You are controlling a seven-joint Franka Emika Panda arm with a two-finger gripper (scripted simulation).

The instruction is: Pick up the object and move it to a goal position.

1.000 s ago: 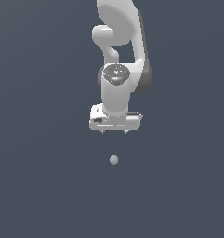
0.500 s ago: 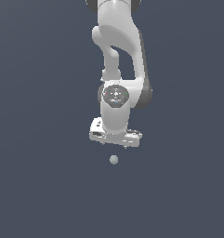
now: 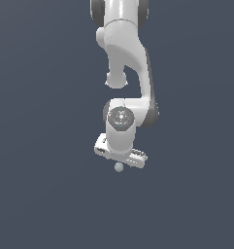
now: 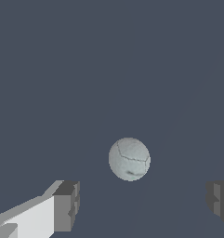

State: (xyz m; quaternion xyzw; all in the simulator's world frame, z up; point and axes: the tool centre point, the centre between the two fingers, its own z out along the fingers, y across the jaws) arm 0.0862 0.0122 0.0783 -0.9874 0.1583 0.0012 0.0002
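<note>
The object is a tiny pale grey-green ball (image 3: 119, 167) resting on the flat dark surface, seen just under the white hand in the exterior view. In the wrist view the ball (image 4: 129, 158) looks large and faintly cracked. My gripper (image 3: 119, 164) hangs directly above it, tilted, with the arm reaching down from the top of the exterior view. The wrist view shows my gripper (image 4: 143, 204) open, one grey fingertip (image 4: 67, 205) on each side of the ball and apart from it. Nothing is held.
A plain dark blue-grey surface (image 3: 45, 194) fills both views. No other objects, edges or goal marker show.
The arm has stretched down and the gripper has dropped from well above the ball to just over it. The ball has stayed where it was.
</note>
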